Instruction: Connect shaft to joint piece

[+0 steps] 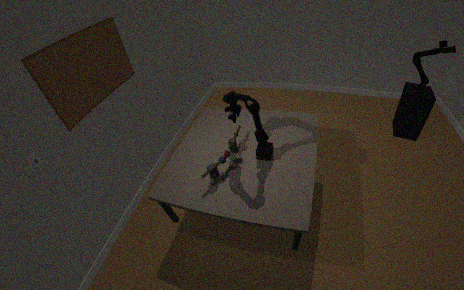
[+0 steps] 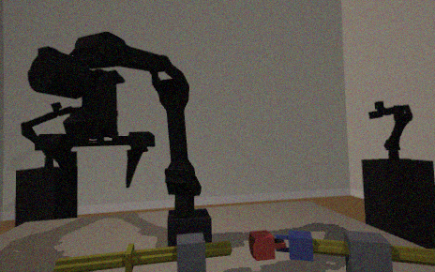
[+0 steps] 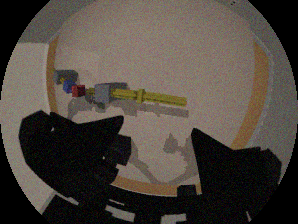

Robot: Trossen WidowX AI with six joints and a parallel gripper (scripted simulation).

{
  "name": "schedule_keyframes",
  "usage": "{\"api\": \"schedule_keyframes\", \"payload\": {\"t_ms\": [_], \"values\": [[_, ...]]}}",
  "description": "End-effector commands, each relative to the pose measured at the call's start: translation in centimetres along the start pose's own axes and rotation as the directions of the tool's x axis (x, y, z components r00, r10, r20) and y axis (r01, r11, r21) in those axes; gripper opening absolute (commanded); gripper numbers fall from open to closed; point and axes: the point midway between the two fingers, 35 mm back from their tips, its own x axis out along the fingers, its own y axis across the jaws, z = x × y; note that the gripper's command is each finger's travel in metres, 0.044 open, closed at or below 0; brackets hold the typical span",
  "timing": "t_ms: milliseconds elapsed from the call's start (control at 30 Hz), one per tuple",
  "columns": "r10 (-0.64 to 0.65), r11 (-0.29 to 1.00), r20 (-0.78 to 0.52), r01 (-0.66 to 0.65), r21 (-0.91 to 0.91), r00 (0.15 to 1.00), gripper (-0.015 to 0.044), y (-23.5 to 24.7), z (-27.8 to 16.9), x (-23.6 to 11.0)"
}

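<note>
My gripper [image 2: 99,164] [image 1: 232,114] [image 3: 158,125] is open and empty. It hangs high above the table, over the far end of the sliding yellow shaft [image 2: 141,256] [image 1: 237,131] [image 3: 156,98]. That shaft runs through a grey block [image 2: 190,250] [image 1: 233,145] [image 3: 105,92]. Its tip stops a little short of the red joint piece [image 2: 262,245] [image 1: 227,153] [image 3: 79,91]. The red piece is hinged to a blue piece [image 2: 301,245] [image 1: 222,159] [image 3: 67,84] on the fixed yellow shaft [image 2: 333,246], which sits in a second grey block [image 2: 367,253] [image 1: 214,172] [image 3: 64,75].
The arm's black base [image 2: 189,225] [image 1: 264,150] stands just behind the blocks. A black pedestal with another arm [image 2: 400,202] [image 1: 413,110] stands off the table to the right, and a dark box [image 2: 42,197] to the left. The white table's [image 1: 285,200] edges drop to the floor.
</note>
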Motion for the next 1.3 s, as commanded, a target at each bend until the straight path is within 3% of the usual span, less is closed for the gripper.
{"api": "schedule_keyframes", "payload": {"t_ms": [0,567,933,1267], "values": [[0.02,0.998,0.014,-0.021,0.055,1.0,0.044,0.9,0.3,0.1],[0.198,0.815,0.05,-0.192,0.547,0.979,0.044,7.6,1.8,2.5],[0.313,0.561,0.047,-0.225,0.796,0.948,0.044,12.0,1.9,3.9],[0.415,0.284,0.029,-0.16,0.946,0.909,0.044,15.9,1.5,4.9]]}}
